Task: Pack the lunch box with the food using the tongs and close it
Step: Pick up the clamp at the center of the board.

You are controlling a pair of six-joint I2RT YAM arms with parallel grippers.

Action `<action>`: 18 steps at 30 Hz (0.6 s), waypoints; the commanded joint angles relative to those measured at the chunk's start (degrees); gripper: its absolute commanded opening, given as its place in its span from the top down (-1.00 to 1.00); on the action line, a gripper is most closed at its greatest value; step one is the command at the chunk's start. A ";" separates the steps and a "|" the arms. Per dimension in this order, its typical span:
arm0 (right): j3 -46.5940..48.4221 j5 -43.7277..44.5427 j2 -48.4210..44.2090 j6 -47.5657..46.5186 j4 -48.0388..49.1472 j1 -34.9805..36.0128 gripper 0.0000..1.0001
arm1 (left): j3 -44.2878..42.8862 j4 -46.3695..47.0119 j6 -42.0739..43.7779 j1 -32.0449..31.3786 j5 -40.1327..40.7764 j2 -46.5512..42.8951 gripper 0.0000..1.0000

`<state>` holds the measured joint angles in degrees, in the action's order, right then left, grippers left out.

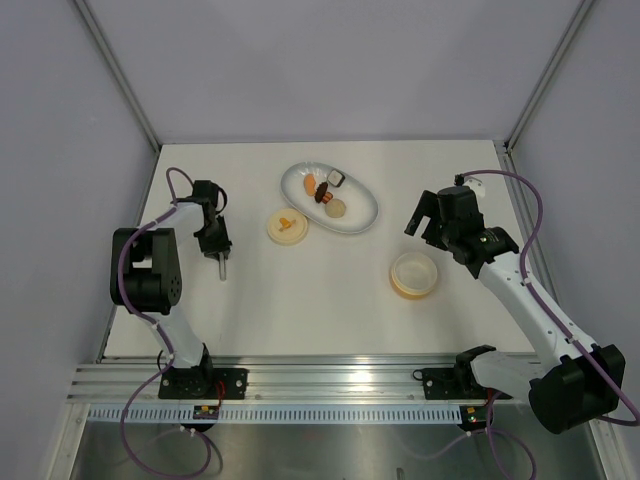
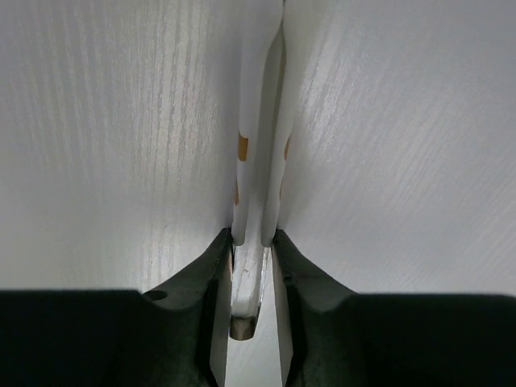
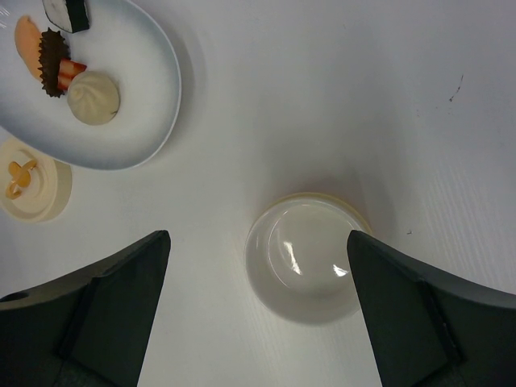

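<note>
The tongs (image 2: pixel 260 145) lie on the table, their two pale legs with orange marks running away from me. My left gripper (image 2: pixel 254 239) is shut on both legs near their joined end. From above, the left gripper (image 1: pixel 214 244) is at the table's left with the tongs' end (image 1: pixel 222 268) poking out. The lunch box (image 3: pixel 310 260), a round pale-yellow tub, stands empty below my open right gripper (image 3: pixel 258 239). Its lid (image 1: pixel 287 225) lies apart, next to the dish. The food (image 1: pixel 326 193) sits on the white oval dish (image 1: pixel 360 215): orange, dark brown, white-and-black and beige pieces.
The dish (image 3: pixel 145 121) and lid (image 3: pixel 32 189) lie to the upper left in the right wrist view. In the top view, the lunch box (image 1: pixel 414 274) stands right of centre, close to the right gripper (image 1: pixel 428 225). Grey walls enclose the table on three sides.
</note>
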<state>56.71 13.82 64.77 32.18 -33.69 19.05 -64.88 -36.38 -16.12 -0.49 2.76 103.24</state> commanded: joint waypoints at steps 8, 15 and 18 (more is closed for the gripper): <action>2.18 -0.20 -0.53 -0.28 -0.06 -0.24 -0.99 | -0.15 2.99 0.74 -2.05 -9.01 -3.57 0.85; 2.44 0.68 -1.14 -0.98 -1.37 -0.24 -0.99 | -9.18 -4.57 3.99 -11.62 -3.56 -5.07 0.85; 2.71 0.85 -1.58 -0.98 -1.99 -0.24 -0.99 | -14.63 -7.56 4.52 -16.98 -3.03 -4.37 0.82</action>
<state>56.77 13.93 64.75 32.12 -34.94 19.05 -72.71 -41.39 -13.61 -13.43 -1.50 101.41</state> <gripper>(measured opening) 0.993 0.241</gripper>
